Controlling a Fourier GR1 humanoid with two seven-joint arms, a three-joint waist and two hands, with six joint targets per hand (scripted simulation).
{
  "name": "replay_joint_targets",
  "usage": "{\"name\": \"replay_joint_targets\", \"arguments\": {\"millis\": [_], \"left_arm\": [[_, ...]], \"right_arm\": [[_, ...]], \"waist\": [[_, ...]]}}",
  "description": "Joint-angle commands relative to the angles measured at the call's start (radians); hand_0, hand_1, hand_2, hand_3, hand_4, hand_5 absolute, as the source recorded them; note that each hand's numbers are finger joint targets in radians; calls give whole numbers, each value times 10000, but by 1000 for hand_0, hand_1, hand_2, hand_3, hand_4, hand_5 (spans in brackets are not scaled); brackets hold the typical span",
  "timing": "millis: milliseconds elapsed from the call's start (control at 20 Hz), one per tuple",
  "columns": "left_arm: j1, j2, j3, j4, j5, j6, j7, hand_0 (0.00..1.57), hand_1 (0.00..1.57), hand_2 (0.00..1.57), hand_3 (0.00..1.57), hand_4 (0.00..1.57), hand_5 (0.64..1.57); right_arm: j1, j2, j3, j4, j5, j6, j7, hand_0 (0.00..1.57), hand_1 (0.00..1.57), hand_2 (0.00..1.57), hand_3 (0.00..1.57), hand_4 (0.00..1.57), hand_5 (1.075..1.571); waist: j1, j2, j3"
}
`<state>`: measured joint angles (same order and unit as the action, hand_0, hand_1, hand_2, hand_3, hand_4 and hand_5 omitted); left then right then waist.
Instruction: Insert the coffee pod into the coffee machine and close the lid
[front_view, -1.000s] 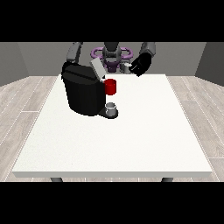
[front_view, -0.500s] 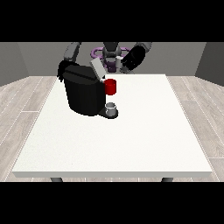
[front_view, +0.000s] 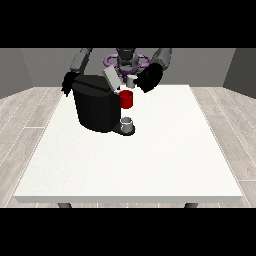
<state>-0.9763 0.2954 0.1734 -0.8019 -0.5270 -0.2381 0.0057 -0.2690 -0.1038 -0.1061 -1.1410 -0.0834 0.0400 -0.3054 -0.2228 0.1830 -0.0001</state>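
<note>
The small pale coffee pod (front_view: 131, 80), likely light, stiff and best pinched by its sides, sits pinched in the hand at the view's right (front_view: 148, 79), just above the coffee machine's red part and beside its raised lid (front_view: 112, 79).

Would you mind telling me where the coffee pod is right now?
In the front view, the coffee pod is at the hand at the view's right, above the red part of the coffee machine, beside its raised lid.

Even, bright, diffuse light; white table (front_view: 150, 165) unglared; no visible shadow beside coffee machine (front_view: 97, 107).
</note>
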Motion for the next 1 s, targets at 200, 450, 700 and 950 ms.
{"name": "replay_joint_targets", "arguments": {"millis": [200, 450, 700, 950], "left_arm": [[-1402, 672, 633, 547, 362, -143, 582, 1489, 1489, 1476, 1411, 599, 1571], [-1926, 957, 1023, 812, 720, -254, 682, 1458, 1458, 1476, 1374, 596, 1571], [-1939, 804, 596, 818, 321, 218, 247, 1438, 1438, 1467, 1362, 625, 1571], [-1805, 1311, 507, 1103, 156, -25, -244, 1523, 1523, 1529, 1442, 698, 1571]], "right_arm": [[-447, -20, 292, 102, 142, 482, -567, 0, 0, 0, 0, 0, 1571], [-696, -409, 140, 417, -19, 1083, -768, 0, 0, 0, 0, 183, 1571], [-1150, -417, -3, 617, -15, 962, -812, 0, 0, 0, 0, 267, 1571], [-1104, -523, 35, 558, -13, 1112, -712, 0, 0, 0, 0, 242, 1571]], "waist": [[-192, 742, 6], [-338, 1253, 6], [-332, 1708, 8], [-463, 1882, 4]]}}
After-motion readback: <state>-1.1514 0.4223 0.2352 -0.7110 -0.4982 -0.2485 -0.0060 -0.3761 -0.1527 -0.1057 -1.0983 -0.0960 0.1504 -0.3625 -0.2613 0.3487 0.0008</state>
